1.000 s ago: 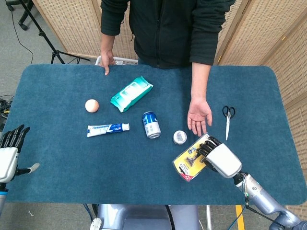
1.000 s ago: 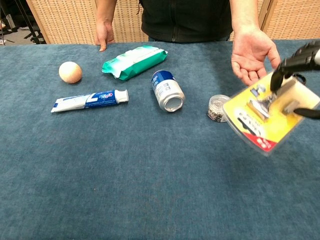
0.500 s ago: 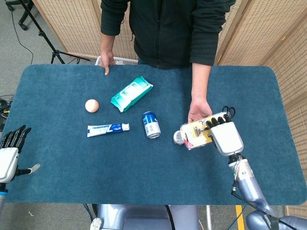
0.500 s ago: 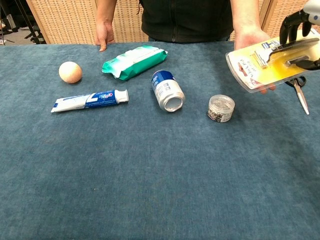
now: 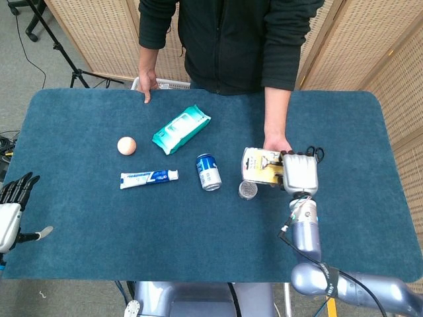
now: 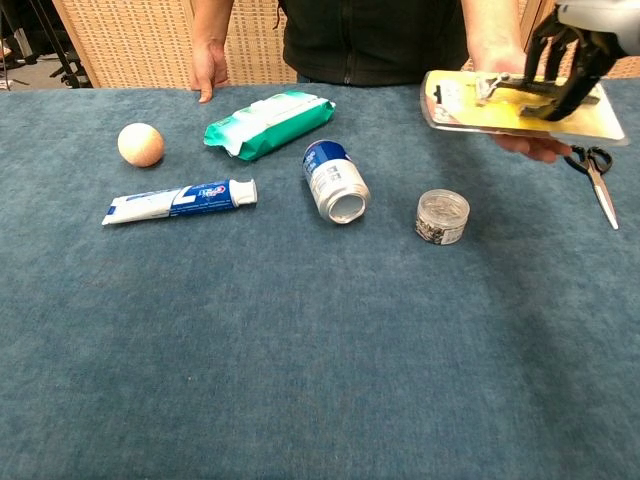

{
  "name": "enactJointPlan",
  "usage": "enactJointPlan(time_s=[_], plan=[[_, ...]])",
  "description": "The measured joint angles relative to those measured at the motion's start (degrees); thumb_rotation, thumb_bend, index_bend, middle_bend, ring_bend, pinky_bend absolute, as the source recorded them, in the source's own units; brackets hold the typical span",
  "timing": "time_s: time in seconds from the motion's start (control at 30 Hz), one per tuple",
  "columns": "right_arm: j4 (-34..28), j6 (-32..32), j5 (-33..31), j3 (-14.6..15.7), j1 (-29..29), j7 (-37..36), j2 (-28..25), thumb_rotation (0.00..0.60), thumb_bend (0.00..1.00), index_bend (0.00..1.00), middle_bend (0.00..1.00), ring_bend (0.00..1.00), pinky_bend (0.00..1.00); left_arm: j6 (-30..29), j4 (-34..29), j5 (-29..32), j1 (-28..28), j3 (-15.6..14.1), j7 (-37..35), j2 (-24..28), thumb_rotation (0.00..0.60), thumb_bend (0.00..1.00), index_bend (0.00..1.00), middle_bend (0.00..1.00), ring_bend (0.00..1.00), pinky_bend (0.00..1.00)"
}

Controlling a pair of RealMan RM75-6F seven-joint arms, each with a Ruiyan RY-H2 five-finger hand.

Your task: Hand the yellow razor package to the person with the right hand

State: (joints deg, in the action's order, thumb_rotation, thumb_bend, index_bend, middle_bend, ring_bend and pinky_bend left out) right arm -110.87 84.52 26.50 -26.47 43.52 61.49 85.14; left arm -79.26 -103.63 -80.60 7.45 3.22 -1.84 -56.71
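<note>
1. The left hand (image 5: pixel 13 205) sits off the bench's (image 5: pixel 99 231) near-left corner, fingers spread and holding nothing, just as it was a second ago.
2. Toward the left of the bench lie an egg (image 5: pixel 126 145) and a toothpaste tube (image 5: pixel 149 178), with a green wipes pack (image 5: pixel 181 129) nearer the far edge. The person's other hand (image 5: pixel 146 84) rests on that far edge. None of these has shifted.
3. At the middle a blue can (image 5: pixel 209 172) lies on its side, and a small clear jar (image 5: pixel 248 189) stands to its right.
4. The yellow razor package (image 6: pixel 520 100) has changed most: a second ago it was low near the bench's near edge, and it has since been carried up and away to the right of centre, held roughly flat above the bench.
5. The right hand (image 5: pixel 299 173) grips the package, fingers curled over its top. The package now lies right over the person's open hand (image 6: pixel 530 145). I judge the handover nearly done, with only the release left.
6. Hidden: the package covers most of the person's palm, so I cannot tell whether it touches. The scissors (image 6: pixel 597 175) near the right edge are partly covered in the head view.
</note>
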Motion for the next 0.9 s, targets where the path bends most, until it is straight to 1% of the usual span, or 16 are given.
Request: enactJointPlan(time_s=[0.03,0.07,0.1,0.13,0.17,0.2,0.23,0.3,0.4,0.5,0.6,0.7,0.77,0.8,0.9], plan=[[-0.3,-0.2,-0.4,-0.1,0.1,-0.6,0.1,0.600,0.53,0.18,0.11,0.12,0.22,0.0,0.0,0.0,0.0,0.0,-0.2,0.1,0.600,0.00,0.00,0.00,0.00,0.00],[-0.6,-0.5,-0.8,-0.3,0.0,-0.9,-0.1,0.600,0.41,0.08,0.03,0.04,0.18,0.0,0.0,0.1,0.0,0.1,-0.4,0.2,0.600,0.00,0.00,0.00,0.00,0.00],[-1.1,-0.9,-1.5,-0.4,0.0,-1.2,-0.3,0.600,0.30,0.02,0.00,0.00,0.14,0.1,0.0,0.2,0.0,0.1,-0.5,0.2,0.600,0.00,0.00,0.00,0.00,0.00],[-1.8,-1.4,-2.7,-0.6,0.0,-1.5,-0.8,0.600,0.22,0.00,0.00,0.00,0.12,0.1,0.0,0.2,0.0,0.1,-0.6,0.3,0.600,0.00,0.00,0.00,0.00,0.00],[-2.4,-1.8,-3.8,-0.7,0.1,-1.7,-1.3,0.600,0.11,0.00,0.00,0.00,0.09,0.2,0.0,0.2,0.0,0.1,-0.6,0.3,0.600,0.00,0.00,0.00,0.00,0.00],[-3.1,-2.2,-5.0,-0.8,0.1,-1.9,-1.9,0.600,0.04,0.00,0.00,0.00,0.06,0.2,0.0,0.1,0.0,0.0,-0.5,0.3,0.600,0.00,0.00,0.00,0.00,0.00],[-3.9,-2.6,-6.2,-0.9,0.2,-2.3,-2.9,0.600,0.01,0.00,0.00,0.00,0.04,0.2,0.0,0.0,0.0,0.0,-0.5,0.3,0.600,0.00,0.00,0.00,0.00,0.00],[-4.7,-2.8,-6.8,-0.9,0.3,-2.8,-3.8,0.600,0.00,0.00,0.00,0.00,0.03,0.2,0.0,0.0,0.0,-0.1,-0.5,0.3,0.600,0.00,0.00,0.00,0.00,0.00],[-6.8,-2.1,-5.0,-0.8,0.3,-3.8,-5.3,0.600,0.00,0.00,0.00,0.00,0.02,0.1,0.0,0.0,0.0,-0.1,-0.3,0.2,0.600,0.00,0.00,0.00,0.00,0.00],[-10.7,-0.6,-2.8,-0.6,-0.3,-4.9,-8.1,0.600,0.00,0.00,0.00,0.00,0.02,0.2,0.0,0.2,0.1,-0.1,-0.1,0.1,0.600,0.00,0.00,0.00,0.00,0.00],[-15.1,0.3,1.0,0.5,-1.9,-6.6,-11.4,0.600,0.00,0.00,0.00,0.00,0.02,0.2,0.0,0.2,0.1,-0.1,0.1,0.0,0.600,0.00,0.00,0.00,0.00,0.00],[-17.0,0.4,6.8,2.8,-4.2,-9.1,-14.1,0.600,0.00,0.00,0.00,0.00,0.02,-0.1,0.0,0.0,0.0,-0.1,0.2,0.0,0.600,0.00,0.00,0.00,0.00,0.00],[-17.1,0.5,12.5,4.9,-6.4,-11.8,-15.4,0.600,0.00,0.00,0.00,0.00,0.02,-0.4,0.0,-0.1,-0.1,-0.1,0.2,0.0,0.600,0.00,0.00,0.00,0.00,0.00],[-16.7,0.5,15.4,6.1,-7.4,-13.4,-15.9,0.600,0.00,0.00,0.00,0.00,0.02,-0.6,0.0,-0.1,-0.2,-0.1,0.2,-0.1,0.600,0.00,0.00,0.00,0.00,0.00],[-13.8,0.0,27.2,10.8,-11.1,-21.0,-17.7,0.600,0.00,0.00,0.00,0.00,0.02,-1.0,0.1,-0.2,-0.3,0.0,0.3,-0.2,0.600,0.00,0.00,0.00,0.00,0.00]])
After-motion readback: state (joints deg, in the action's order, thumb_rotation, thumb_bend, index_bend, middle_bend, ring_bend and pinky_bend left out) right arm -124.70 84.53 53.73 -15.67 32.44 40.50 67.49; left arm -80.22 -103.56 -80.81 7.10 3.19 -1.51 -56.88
